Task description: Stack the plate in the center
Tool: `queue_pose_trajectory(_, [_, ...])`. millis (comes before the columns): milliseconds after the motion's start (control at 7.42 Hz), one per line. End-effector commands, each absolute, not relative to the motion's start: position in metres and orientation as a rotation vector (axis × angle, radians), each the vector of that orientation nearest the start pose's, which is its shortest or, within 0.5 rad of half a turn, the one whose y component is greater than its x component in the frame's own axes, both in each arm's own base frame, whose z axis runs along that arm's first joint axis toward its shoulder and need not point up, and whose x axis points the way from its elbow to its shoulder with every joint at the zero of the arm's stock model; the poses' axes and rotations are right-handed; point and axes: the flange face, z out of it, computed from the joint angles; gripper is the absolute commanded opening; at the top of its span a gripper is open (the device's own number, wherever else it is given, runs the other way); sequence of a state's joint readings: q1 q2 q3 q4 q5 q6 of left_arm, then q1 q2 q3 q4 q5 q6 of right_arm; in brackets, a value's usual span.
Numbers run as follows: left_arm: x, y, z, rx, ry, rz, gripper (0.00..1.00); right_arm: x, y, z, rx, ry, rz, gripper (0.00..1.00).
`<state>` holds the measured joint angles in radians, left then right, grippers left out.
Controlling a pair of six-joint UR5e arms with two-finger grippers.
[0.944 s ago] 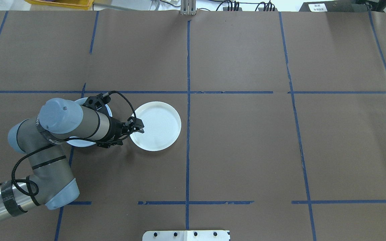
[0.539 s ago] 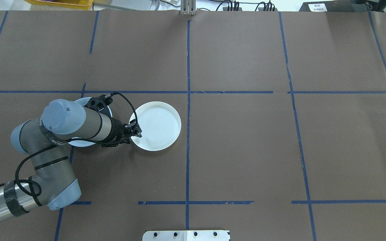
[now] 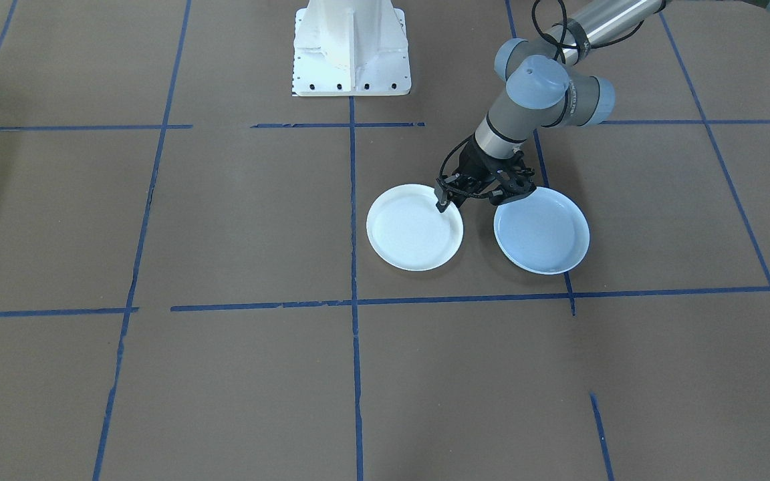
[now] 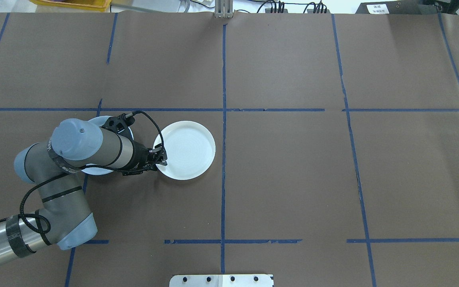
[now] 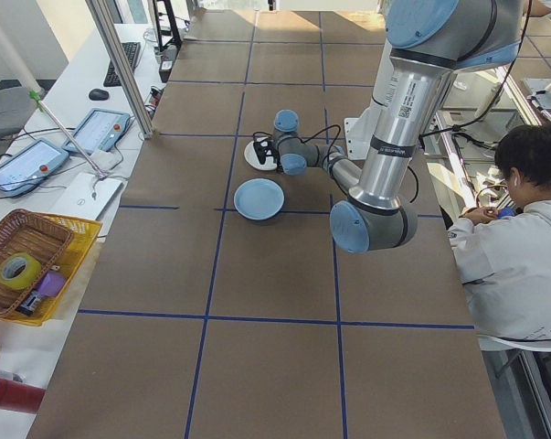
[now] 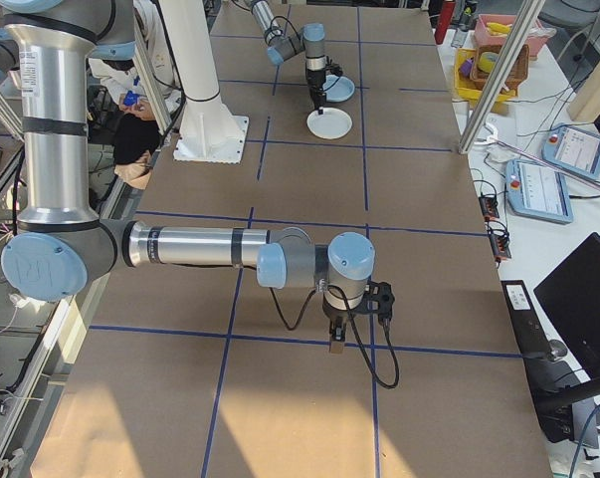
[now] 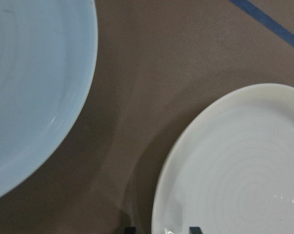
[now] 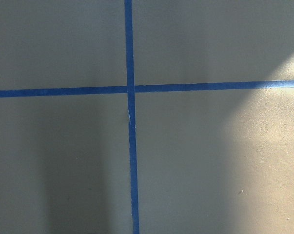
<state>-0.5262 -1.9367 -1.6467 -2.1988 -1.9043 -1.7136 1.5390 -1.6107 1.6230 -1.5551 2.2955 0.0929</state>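
white plate [image 4: 185,149] bears no writing; left gripper [image 4: 162,158], fingers narrowed astride its near-left rim, has lowered since earlier; right gripper's state unclear.

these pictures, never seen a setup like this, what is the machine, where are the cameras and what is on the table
Two robot arms work at a brown table marked with blue tape. Cameras look from above, from across, from both table ends, and from each wrist. Two plates lie side by side, apart: a white plate and a pale bluish plate. The left gripper is at the white plate's rim, fingers on either side of it; whether it grips is unclear. The right gripper hangs over bare table, holding nothing visible.
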Motion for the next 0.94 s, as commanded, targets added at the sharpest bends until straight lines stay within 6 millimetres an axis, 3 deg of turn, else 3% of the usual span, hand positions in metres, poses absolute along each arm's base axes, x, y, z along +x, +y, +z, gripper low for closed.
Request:
queue_pose_trajectory(0, [0.499, -0.407, 0.349, -0.075, 1.102, -0.387, 0.0, 0.052, -0.479, 0.654, -0.019, -0.726, 0.049, 1.0])
queue_pose_trajectory(135, [0.496, -0.408, 0.347, -0.049, 1.11, -0.352, 0.0, 0.052, -0.479, 0.654, -0.019, -0.726, 0.049, 1.0])
queue_pose_trajectory(270, [0.476, -0.421, 0.339, -0.008, 1.132, -0.333, 0.0, 0.052, -0.479, 0.654, -0.019, -0.726, 0.049, 1.0])
queue_pose_trajectory(404, [0.439, -0.443, 0.343, -0.015, 1.147, -0.262, 0.0, 0.052, -0.479, 0.654, -0.019, -0.726, 0.049, 1.0])
queue_pose_trajectory(674, [0.373, -0.477, 0.373, 0.024, 1.138, -0.151, 0.0, 0.052, -0.479, 0.654, -0.019, -0.726, 0.049, 1.0])
queue_pose_trajectory(809, [0.334, -0.484, 0.4, 0.004, 1.136, -0.095, 0.0, 0.052, -0.479, 0.654, -0.019, -0.726, 0.047, 1.0])
